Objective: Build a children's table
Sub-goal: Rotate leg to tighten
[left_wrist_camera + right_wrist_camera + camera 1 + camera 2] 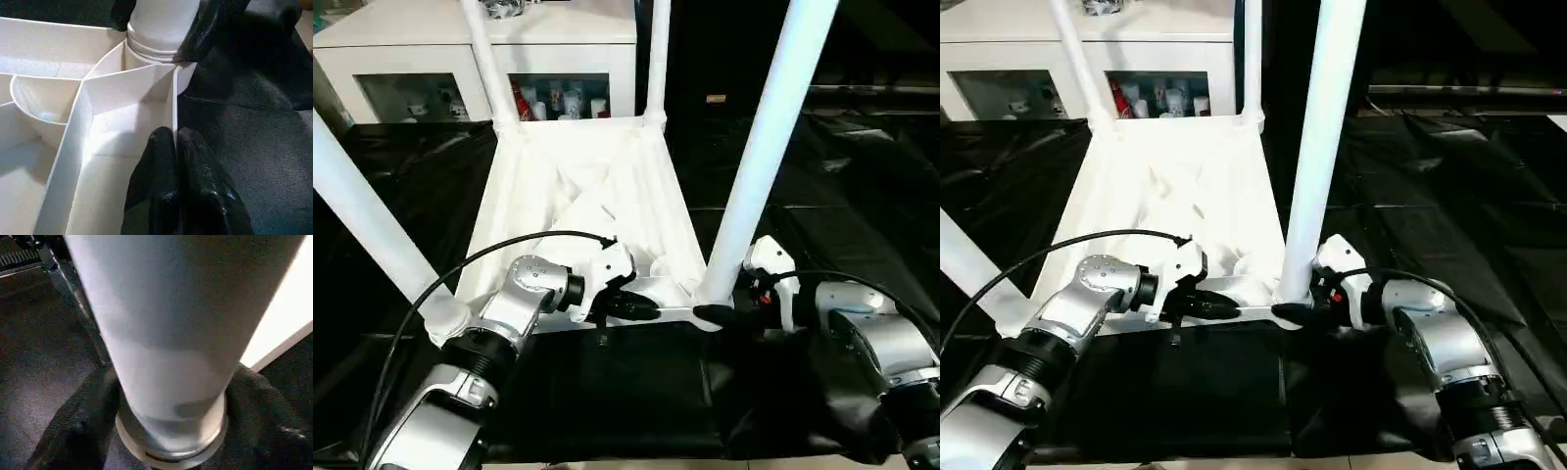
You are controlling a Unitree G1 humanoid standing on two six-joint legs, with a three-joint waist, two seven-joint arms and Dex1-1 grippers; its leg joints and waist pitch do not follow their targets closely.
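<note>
From the head views, the tabletop point(597, 211) lies upside down on the black work table point(862, 196), near its back edge. All four legs stand up.

Left wrist view: the left gripper point(175, 142) pinches the tabletop's near rim.

Right wrist view: the near-right leg point(176, 333) stands straight up between the fingers of the right gripper point(1295, 315), which hug its bottom at the socket.

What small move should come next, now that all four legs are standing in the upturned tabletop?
Probably press the near right leg down: the right pincer grips its base at the corner socket, a ring still showing above it, while the left pincer pinches the tabletop rim steady.
</note>
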